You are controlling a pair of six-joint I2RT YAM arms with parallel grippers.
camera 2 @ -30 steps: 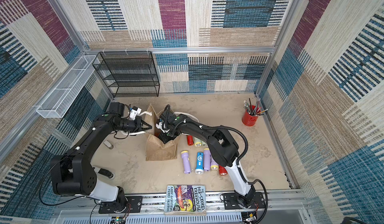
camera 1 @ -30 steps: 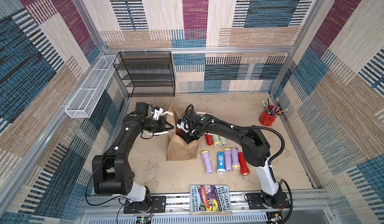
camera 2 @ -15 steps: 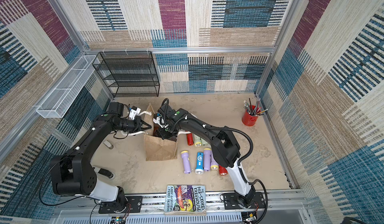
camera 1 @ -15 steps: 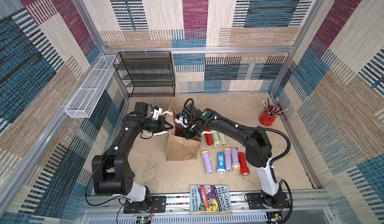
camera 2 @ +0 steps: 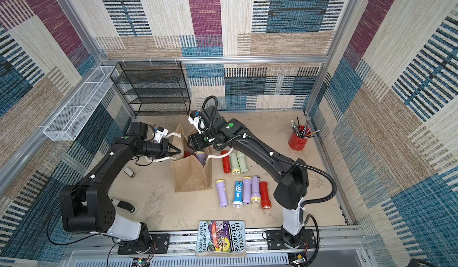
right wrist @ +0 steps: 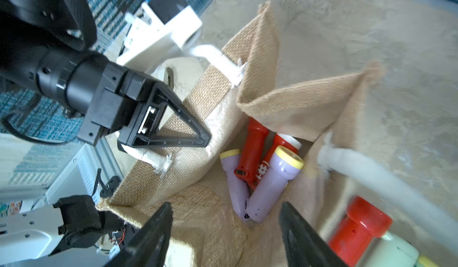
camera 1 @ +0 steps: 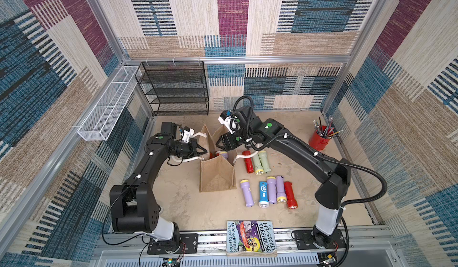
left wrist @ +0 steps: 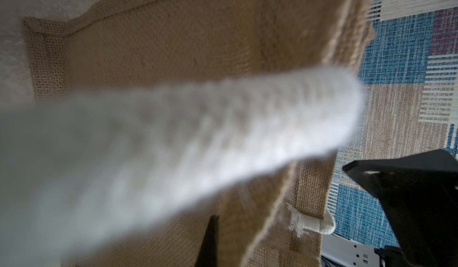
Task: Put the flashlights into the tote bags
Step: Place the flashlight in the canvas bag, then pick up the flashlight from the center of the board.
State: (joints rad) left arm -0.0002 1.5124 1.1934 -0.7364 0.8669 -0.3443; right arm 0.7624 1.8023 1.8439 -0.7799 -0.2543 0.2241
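- At the far left, the white wire-mesh basket [camera 1: 104, 109] hangs on the wall and the black wire-mesh shelf rack [camera 1: 173, 89] stands at the back. Both are well apart from the work and do not disturb you.
- Your left gripper [right wrist: 205, 139] is fully closed. It pinches the left wall of the tan burlap tote bag [camera 1: 217, 179] near the rim, so the mouth stands open.
- The bag stands in the middle of the sandy table [camera 1: 186, 203]. Inside it lie four plastic flashlights: two lilac ones with yellow collars [right wrist: 270, 186] and two red ones [right wrist: 252, 149].
- Your right gripper [right wrist: 226, 205] hovers just above the bag mouth, with the jaws clearly apart and nothing between them. I judge that one drop is finished and that the next pick is the step in hand.
- For this move you need to lift the gripper clear of the burlap rim and carry it to the right.
- Just beside the bag lie a red flashlight [camera 1: 248, 165] and two pale green flashlights [camera 1: 264, 160]. Nearer the front lies a row of three lilac ones, a blue flashlight [camera 1: 263, 193] and one more red.
- Take care: the white rope handle [camera 1: 239, 157] of the bag lies across the far end of that nearest red flashlight, and a finger could catch on it.
- The red cup of pencils [camera 1: 321, 139] at the far right and the picture book [camera 1: 250, 237] at the front edge are out of your way.
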